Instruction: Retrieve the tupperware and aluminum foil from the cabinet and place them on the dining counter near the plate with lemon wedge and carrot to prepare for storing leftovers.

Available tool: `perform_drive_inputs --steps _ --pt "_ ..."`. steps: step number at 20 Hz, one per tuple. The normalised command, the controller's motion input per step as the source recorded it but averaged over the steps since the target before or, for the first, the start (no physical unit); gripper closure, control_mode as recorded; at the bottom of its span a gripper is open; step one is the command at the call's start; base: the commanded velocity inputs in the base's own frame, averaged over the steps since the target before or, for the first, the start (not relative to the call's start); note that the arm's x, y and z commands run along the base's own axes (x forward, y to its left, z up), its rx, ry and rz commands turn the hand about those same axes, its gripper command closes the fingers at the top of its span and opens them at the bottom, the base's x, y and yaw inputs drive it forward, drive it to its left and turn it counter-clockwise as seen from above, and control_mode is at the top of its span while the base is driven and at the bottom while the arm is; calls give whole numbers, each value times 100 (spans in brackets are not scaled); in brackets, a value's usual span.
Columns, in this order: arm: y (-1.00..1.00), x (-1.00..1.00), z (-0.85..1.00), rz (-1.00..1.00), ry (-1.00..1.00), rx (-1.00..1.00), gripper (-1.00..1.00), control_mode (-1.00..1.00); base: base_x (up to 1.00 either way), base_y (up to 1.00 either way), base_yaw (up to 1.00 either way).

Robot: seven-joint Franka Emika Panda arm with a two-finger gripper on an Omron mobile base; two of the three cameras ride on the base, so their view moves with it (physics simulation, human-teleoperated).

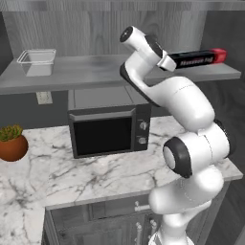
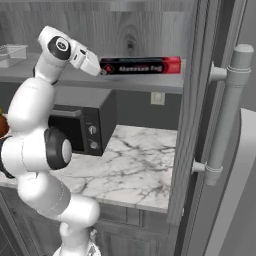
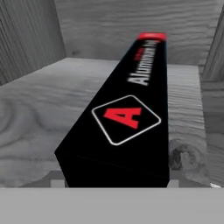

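Note:
The aluminum foil (image 1: 197, 58) is a long black carton with a red far end, lying level over the right part of the cabinet shelf (image 1: 95, 72). My gripper (image 1: 168, 62) is shut on its near black end, with the fingers on either side of the box. In the hand view the aluminum foil (image 3: 131, 109) runs straight away from the gripper (image 3: 114, 181) toward the cabinet's right side wall. Whether the carton still touches the shelf I cannot tell. The clear tupperware (image 1: 37, 61) stands at the left end of the same shelf, far from the hand. From the right base view I see the aluminum foil (image 2: 140, 65), the gripper (image 2: 100, 68) and the tupperware (image 2: 11, 54).
A black microwave (image 1: 107, 127) sits on the marble worktop (image 1: 95, 177) just under the shelf. A potted plant (image 1: 12, 143) stands at the worktop's left. A tall grey door with a bar handle (image 2: 225, 110) rises close on the right.

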Motion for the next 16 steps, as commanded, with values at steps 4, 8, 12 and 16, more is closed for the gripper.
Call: perform_drive_inputs --steps 4,8,12,16 --pt "62 -100 0 4 -4 -5 100 -100 0 0 0" --pt "51 -100 0 -2 -1 0 100 -100 0 0 0" --pt "19 -100 0 -17 1 6 100 -100 0 0 0" --pt "0 -100 0 -18 7 16 100 -100 0 0 0"
